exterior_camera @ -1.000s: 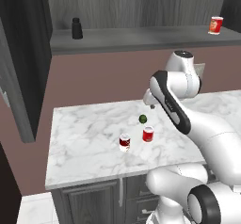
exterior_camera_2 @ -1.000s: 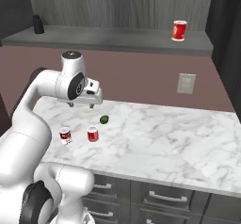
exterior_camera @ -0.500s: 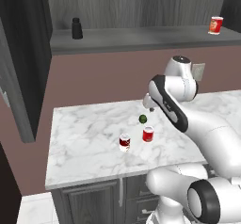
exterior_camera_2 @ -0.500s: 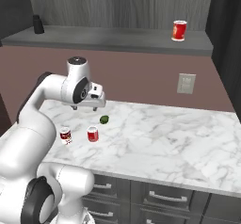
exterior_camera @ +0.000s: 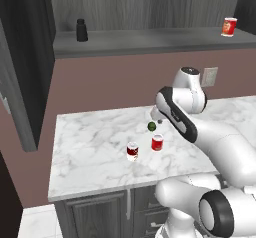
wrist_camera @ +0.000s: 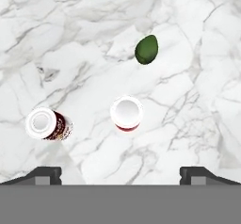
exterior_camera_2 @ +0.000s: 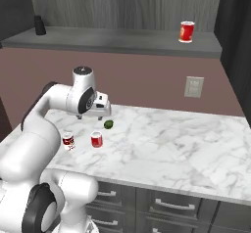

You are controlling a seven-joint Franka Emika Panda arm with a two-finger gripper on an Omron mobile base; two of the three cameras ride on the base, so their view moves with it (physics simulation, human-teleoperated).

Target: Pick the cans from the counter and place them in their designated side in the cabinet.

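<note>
- Red, plain and bright: that is the nearer can [wrist_camera: 126,114], a short cylinder with a pale silvery top, standing upright on the counter [exterior_camera: 90,147] right below my hand.
- Beside it, apart and not touching, stands the banded can [wrist_camera: 48,124], dark red with white bands and the same silvery top, also upright.
- From the left base view the plain red can [exterior_camera: 157,142] sits to the right of the banded can [exterior_camera: 132,151]; from the right base view the order is the same, banded can and plain red can [exterior_camera_2: 97,139].
- A small green avocado [wrist_camera: 146,49] lies on the marble just beyond the plain red can, near it but clear of it.
- My claw [exterior_camera_2: 95,116] hangs above the counter over the cans with its jaws spread wide, holding nothing; in the hand view my two dark fingertips [wrist_camera: 44,174] stand far apart at either side, the plain red can between their lines.
- The counter is white marble with grey veins, on dark panelled units.
- Up on the cabinet [exterior_camera_2: 122,7] shelf a third red can [exterior_camera_2: 187,32] with a white band stands at the right end, and a black bottle [exterior_camera: 81,30] stands at the left end.
</note>
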